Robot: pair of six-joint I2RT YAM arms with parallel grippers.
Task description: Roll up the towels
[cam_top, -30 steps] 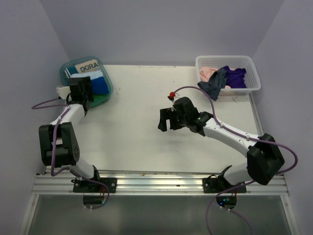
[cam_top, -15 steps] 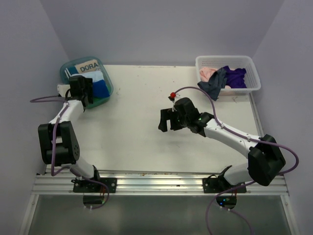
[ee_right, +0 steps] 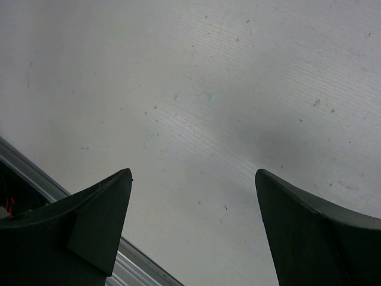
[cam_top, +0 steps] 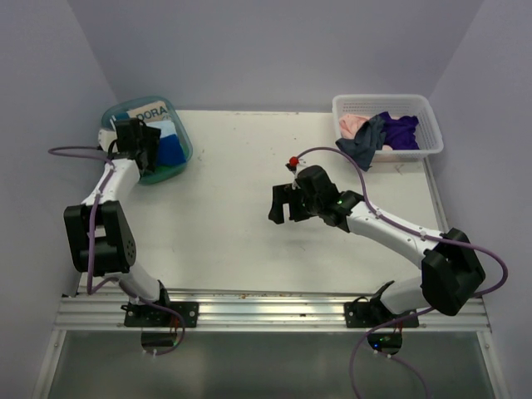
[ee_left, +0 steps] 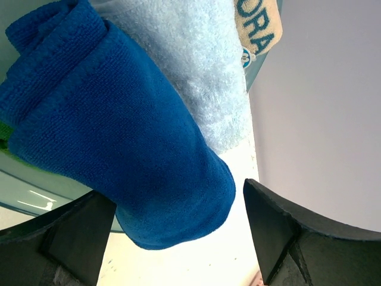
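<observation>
A rolled royal blue towel (ee_left: 113,125) lies in a teal bin (cam_top: 114,114) at the far left, beside a light blue towel (ee_left: 196,53) and over a green one (cam_top: 170,169). My left gripper (ee_left: 178,196) is open. It hangs over the bin with the blue roll's end between its fingers, and a gap shows at the right finger. In the top view the left gripper (cam_top: 135,141) sits at the bin's left side, next to the blue roll (cam_top: 171,148). My right gripper (cam_top: 283,204) is open and empty over bare table (ee_right: 193,173) near the middle.
A white basket (cam_top: 382,100) at the far right holds loose pink (cam_top: 353,123), grey (cam_top: 364,143) and purple (cam_top: 403,129) towels. A beige label reading DORA (cam_top: 151,110) sits in the bin. A metal rail (cam_top: 266,309) runs along the near edge.
My left gripper has turned a little, almost in place, over the bin. The right arm has not moved.
</observation>
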